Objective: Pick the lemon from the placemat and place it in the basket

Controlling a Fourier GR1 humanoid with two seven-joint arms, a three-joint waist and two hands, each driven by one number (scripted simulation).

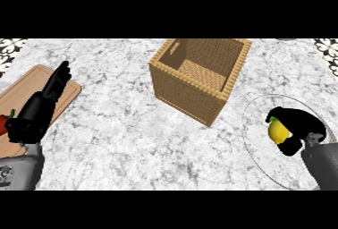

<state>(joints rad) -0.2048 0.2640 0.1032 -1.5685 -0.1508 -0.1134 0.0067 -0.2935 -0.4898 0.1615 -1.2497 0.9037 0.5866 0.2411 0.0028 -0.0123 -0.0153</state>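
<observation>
Curling round one lemon, right hand fingers; left hand fingers straight; one basket.

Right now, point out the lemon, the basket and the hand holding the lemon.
lemon [278, 131]: head view, on its yellow side showing between the fingers.
basket [191, 96]: head view, on its woven front wall.
right hand [298, 120]: head view, on its back, curled round the lemon.

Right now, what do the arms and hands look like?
Both forearms are grey, smooth, rounded shells. The left forearm shows a small round fitting low on its casing. The left hand and right hand are black with segmented fingers. No cables, sleeves or printed markings are visible.
</observation>
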